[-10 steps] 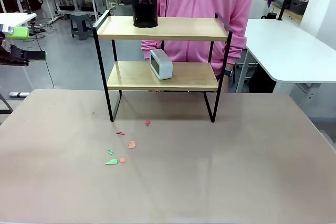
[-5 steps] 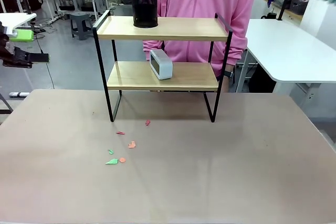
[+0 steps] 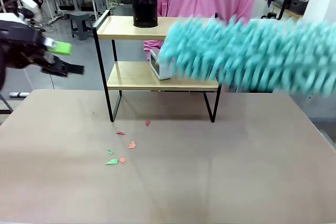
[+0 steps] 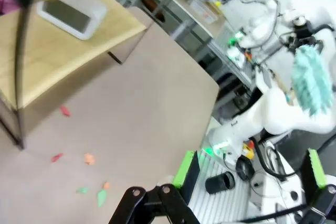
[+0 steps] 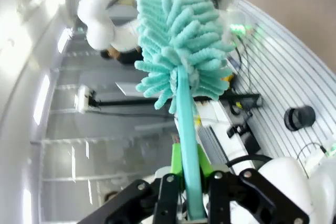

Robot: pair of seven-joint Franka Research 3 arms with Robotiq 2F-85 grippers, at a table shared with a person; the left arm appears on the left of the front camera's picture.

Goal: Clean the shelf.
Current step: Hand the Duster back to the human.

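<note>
shelf (image 3: 122,28) right of left pincer (image 3: 71,59), seemingly apart

My front camera is looking across the surface (image 3: 210,171) at the shelf (image 3: 131,76) from mid-distance. The left wrist camera is looking down past the left pincer (image 4: 251,171), sharing that shelf and the paper scraps (image 3: 132,144). The right wrist camera is staring up along the duster (image 5: 181,40), very close.

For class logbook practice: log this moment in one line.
left gripper open | right gripper shut on duster | shelf holds clock
</note>
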